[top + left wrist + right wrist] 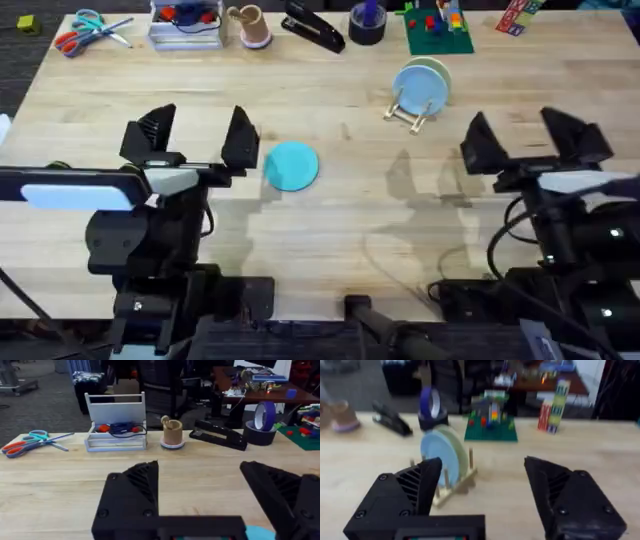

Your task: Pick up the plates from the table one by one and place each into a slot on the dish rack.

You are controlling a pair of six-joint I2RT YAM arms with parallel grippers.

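Between your left gripper's (200,133) black fingers (150,131) you have a wide gap and nothing in it; they hang released above the table (330,235), touching no object. Just beside the inner finger lies the turquoise plate (292,165), flat on the wood and apart from the finger in the overhead view; in the left wrist view a sliver of it (261,533) peeks past the gripper body.

Over on your right, the right gripper (533,134) is likewise spread wide and empty, its fingers (483,142) clear of everything. Ahead of it and toward the middle stands the dish rack (408,115), a small pale wooden base with thin upright pegs. Two plates stand on edge in it: a pale blue plate (415,85) in front and a cream plate (438,72) close behind it. From the right wrist view you see the same pair at an angle, the blue one (436,450) nearer the gripper's finger.

Along the far edge of the table sit scissors (85,30), a clear plastic tray (185,28), a small wooden cup (250,25), a black stapler (313,30), a dark tape roll (367,25) and a green baseplate with toy bricks (438,32).
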